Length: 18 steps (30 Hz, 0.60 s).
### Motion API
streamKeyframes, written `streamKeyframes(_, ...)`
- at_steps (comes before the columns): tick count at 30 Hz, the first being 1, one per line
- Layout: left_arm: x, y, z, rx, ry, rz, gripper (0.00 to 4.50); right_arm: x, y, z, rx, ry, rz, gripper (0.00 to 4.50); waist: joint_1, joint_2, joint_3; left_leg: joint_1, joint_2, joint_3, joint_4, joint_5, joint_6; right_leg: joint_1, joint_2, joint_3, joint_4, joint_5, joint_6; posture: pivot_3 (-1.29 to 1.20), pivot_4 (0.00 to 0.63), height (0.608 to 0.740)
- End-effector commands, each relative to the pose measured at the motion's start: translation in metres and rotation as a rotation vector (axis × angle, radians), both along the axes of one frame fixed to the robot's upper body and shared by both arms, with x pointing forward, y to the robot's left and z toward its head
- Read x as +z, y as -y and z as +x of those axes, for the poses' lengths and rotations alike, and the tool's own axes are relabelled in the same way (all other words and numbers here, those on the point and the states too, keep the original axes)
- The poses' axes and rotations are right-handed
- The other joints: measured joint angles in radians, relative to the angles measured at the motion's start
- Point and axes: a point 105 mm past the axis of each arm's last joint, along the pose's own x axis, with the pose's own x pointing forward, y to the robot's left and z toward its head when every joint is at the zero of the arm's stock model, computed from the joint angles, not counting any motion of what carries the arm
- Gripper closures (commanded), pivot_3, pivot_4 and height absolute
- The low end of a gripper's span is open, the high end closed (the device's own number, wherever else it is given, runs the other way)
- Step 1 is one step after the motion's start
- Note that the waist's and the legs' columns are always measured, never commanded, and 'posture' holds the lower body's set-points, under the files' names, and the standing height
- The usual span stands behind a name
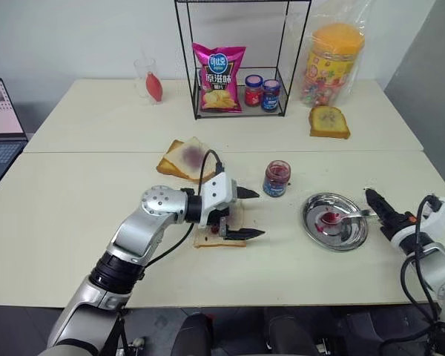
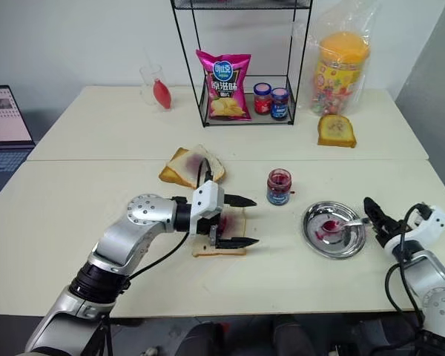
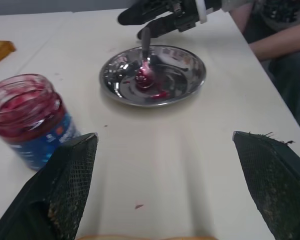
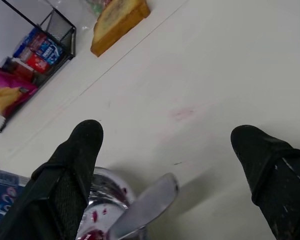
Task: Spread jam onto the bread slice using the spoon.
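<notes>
The right tool (image 4: 167,165) has its two black fingers (image 4: 72,170) spread wide apart over a pale worktop (image 4: 215,80). Between the fingers, the spoon (image 4: 142,207) handle slants out of a shiny metal dish (image 4: 107,192) smeared with red jam; neither finger touches it. Beyond the dish, well apart, sits a slice of toast (image 4: 117,17). Beside the toast stands a black wire rack (image 4: 52,37) holding small jars (image 4: 37,52) and a pink snack bag (image 4: 7,92).

Pink crisp bag (image 1: 218,77) in the wire rack (image 1: 239,111) carries a blue round logo and big white Chinese characters, "原滋味"; jar labels and the yellow tub's print stay too small to read.
</notes>
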Motion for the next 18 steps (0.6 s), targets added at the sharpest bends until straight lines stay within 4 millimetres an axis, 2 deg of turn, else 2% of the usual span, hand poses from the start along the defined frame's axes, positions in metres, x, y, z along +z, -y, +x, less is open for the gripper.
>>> streamKeyframes(1, 0.041, -0.043, 0.023, 0.193, 0.140, -0.063, 0.00, 0.046, 0.019, -0.005, 0.046, 0.084, -0.203, 0.00, 0.000, 0.000, 0.000, 0.000, 0.000, 0.000, 0.000, 0.000, 0.000, 0.000, 0.000, 0.000, 0.000, 0.000, 0.000, 0.00, 0.150, 0.740)
streamKeyframes(2, 0.044, -0.049, 0.024, 0.216, 0.143, -0.067, 0.00, 0.051, 0.018, -0.006, 0.069, 0.088, -0.227, 0.00, -0.001, 0.000, 0.000, 0.000, 0.000, 0.000, 0.000, 0.000, 0.000, 0.000, 0.000, 0.000, 0.000, 0.000, 0.000, 0.00, 0.150, 0.740)
streamKeyframes(6, 0.046, -0.086, 0.023, 0.319, 0.062, -0.033, 0.00, 0.070, -0.009, -0.013, 0.306, 0.100, -0.307, 0.00, 0.000, 0.000, 0.000, 0.002, 0.000, -0.001, 0.000, 0.000, 0.000, 0.002, 0.000, -0.002, 0.000, 0.000, 0.000, 0.00, 0.150, 0.740)
streamKeyframes(9, 0.035, -0.124, 0.015, 0.422, -0.027, 0.032, 0.00, 0.074, -0.039, -0.032, 0.585, 0.054, -0.399, 0.00, -0.001, 0.000, 0.000, 0.002, 0.001, -0.001, -0.001, 0.000, 0.000, 0.002, 0.000, -0.002, -0.001, 0.000, 0.000, 0.00, 0.150, 0.740)
streamKeyframes(11, 0.031, -0.145, 0.008, 0.477, -0.084, 0.042, 0.00, 0.070, -0.051, -0.047, 0.736, -0.011, -0.457, 0.00, -0.001, 0.000, 0.001, 0.002, 0.001, -0.001, -0.001, 0.000, 0.000, 0.003, 0.000, -0.002, -0.001, -0.001, -0.001, 0.00, 0.150, 0.740)
streamKeyframes(14, 0.025, -0.168, 0.002, 0.555, -0.153, 0.057, 0.00, 0.063, -0.056, -0.065, 0.876, -0.104, -0.510, 0.00, 0.007, -0.004, 0.002, 0.004, 0.002, -0.004, -0.001, 0.000, 0.000, 0.005, 0.000, -0.005, -0.001, -0.001, -0.001, 0.00, 0.150, 0.740)
streamKeyframes(18, 0.018, -0.179, -0.004, 0.570, -0.185, 0.080, 0.00, 0.055, -0.042, -0.063, 0.842, -0.134, -0.530, 0.00, 0.015, -0.008, 0.002, 0.009, 0.000, -0.004, 0.000, 0.000, 0.000, 0.011, -0.002, -0.006, -0.002, -0.002, -0.002, 0.00, 0.150, 0.740)
